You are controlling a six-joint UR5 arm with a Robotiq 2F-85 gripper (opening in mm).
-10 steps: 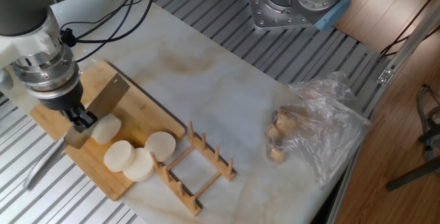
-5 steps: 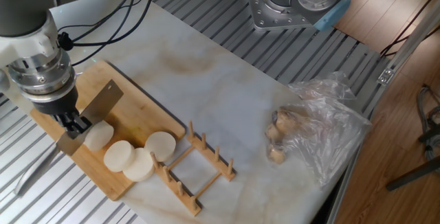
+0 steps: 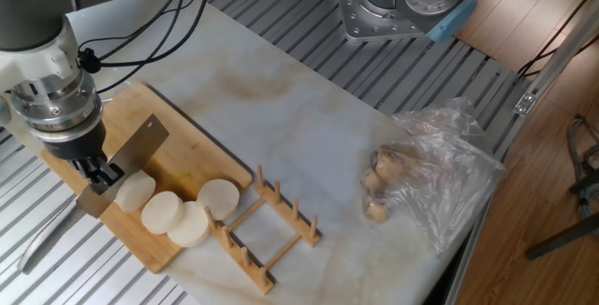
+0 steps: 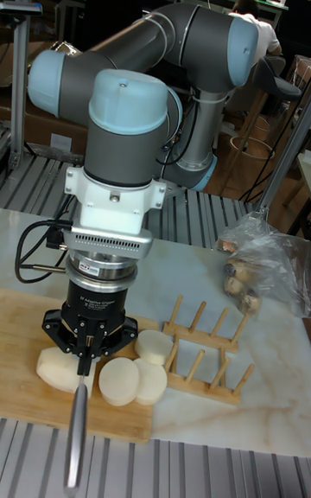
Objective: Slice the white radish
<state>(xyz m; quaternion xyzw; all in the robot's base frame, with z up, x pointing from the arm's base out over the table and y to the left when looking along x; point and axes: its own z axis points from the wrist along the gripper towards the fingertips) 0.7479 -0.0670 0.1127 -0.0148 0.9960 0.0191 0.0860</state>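
Currently the hand (image 3: 96, 167) is clenched on a steel flat-bladed knife (image 3: 126, 161), blade set at the creamy-white smooth radish stub (image 3: 134, 192) on the rectangular bamboo cutting board (image 3: 201, 160). Three round white cut discs (image 3: 186, 216) lie just beside the stub, near the wooden slatted rack (image 3: 270, 227). Looks well along to me; only the short stub is left to slice.

We find open marble surface (image 3: 281, 108) behind the cutting board (image 3: 192, 165). The wooden rack (image 3: 271, 225) touches the board's right edge, blocking passage there. The plastic bag (image 3: 440, 174) crowds the far edge; between rack and bag runs a free lane.
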